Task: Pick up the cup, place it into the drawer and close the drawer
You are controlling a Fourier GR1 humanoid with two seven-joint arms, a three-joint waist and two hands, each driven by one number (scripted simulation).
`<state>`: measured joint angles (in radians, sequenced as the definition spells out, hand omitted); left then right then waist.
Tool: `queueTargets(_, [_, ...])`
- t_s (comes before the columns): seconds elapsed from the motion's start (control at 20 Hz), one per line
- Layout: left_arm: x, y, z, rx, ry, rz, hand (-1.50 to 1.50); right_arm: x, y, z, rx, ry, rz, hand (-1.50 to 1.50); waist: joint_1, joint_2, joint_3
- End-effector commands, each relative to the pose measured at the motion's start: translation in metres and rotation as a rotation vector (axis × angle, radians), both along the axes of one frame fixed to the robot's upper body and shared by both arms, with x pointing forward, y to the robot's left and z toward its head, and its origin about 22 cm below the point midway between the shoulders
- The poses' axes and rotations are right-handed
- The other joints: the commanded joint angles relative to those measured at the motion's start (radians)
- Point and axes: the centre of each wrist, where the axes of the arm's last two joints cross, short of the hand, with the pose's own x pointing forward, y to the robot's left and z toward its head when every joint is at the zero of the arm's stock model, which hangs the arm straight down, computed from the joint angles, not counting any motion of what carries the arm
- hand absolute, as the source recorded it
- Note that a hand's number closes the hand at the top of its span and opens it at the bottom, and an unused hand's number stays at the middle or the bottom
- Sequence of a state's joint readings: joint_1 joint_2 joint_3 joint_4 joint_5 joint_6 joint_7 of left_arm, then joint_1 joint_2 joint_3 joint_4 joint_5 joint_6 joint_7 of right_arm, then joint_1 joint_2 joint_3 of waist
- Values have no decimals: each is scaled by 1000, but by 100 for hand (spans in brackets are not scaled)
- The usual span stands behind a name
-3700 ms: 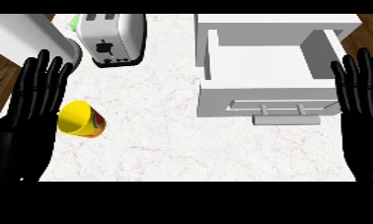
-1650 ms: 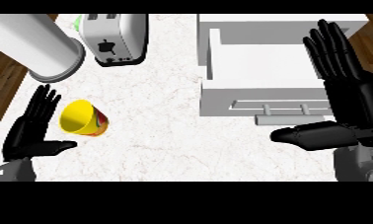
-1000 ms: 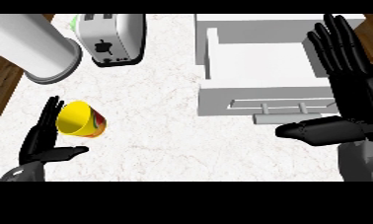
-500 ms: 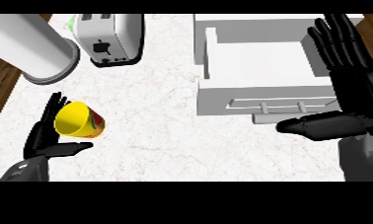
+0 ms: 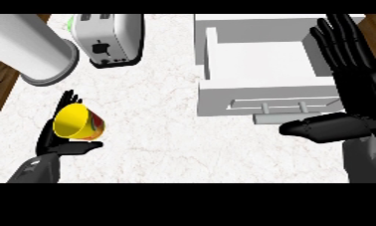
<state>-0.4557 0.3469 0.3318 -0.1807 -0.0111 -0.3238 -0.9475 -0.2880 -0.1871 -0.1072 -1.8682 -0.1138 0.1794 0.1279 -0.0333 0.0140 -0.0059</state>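
The yellow cup (image 5: 75,122) with a red band stands upright on the white counter at the lower left, its mouth facing up. My left hand (image 5: 55,145) is open around it from the left: fingers (image 5: 69,98) rise behind the cup and the thumb curls under its near side. The white drawer (image 5: 257,98) stands pulled open at the upper right, its inside bare. My right hand (image 5: 352,85) is held open over the drawer's right edge, fingers straight and pointing away, thumb stretched left below the drawer's front.
A silver toaster (image 5: 110,38) stands at the back left, with a green object (image 5: 71,21) behind it. A tall grey cylinder (image 5: 33,51) stands left of the toaster. The counter's left edge borders dark wood (image 5: 7,83).
My left hand has slid in beside the cup, still open around it. My right hand has turned and risen beside the drawer. The cup has barely shifted.
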Motion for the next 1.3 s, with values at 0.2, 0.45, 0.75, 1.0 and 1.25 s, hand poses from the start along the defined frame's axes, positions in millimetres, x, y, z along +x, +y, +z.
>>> queueTargets(0.2, [12,-16,1,-207,-128,-148,150,4,-7,6,-8,5,-5,-150,-2,1,-1])
queueTargets(0.45, [21,-17,9,81,-297,46,150,0,-7,0,-20,6,-14,-150,7,-3,2])
queueTargets(0.75, [16,-75,-17,173,-307,240,150,-3,-12,12,-6,6,-13,-150,-3,-4,1])
queueTargets(1.0, [41,-88,0,-69,-447,170,150,-4,-18,-6,-4,-1,-12,-150,9,-6,3])
queueTargets(1.25, [83,-104,36,-119,-487,-12,150,-7,-24,-1,-14,22,-38,-150,20,-15,5])
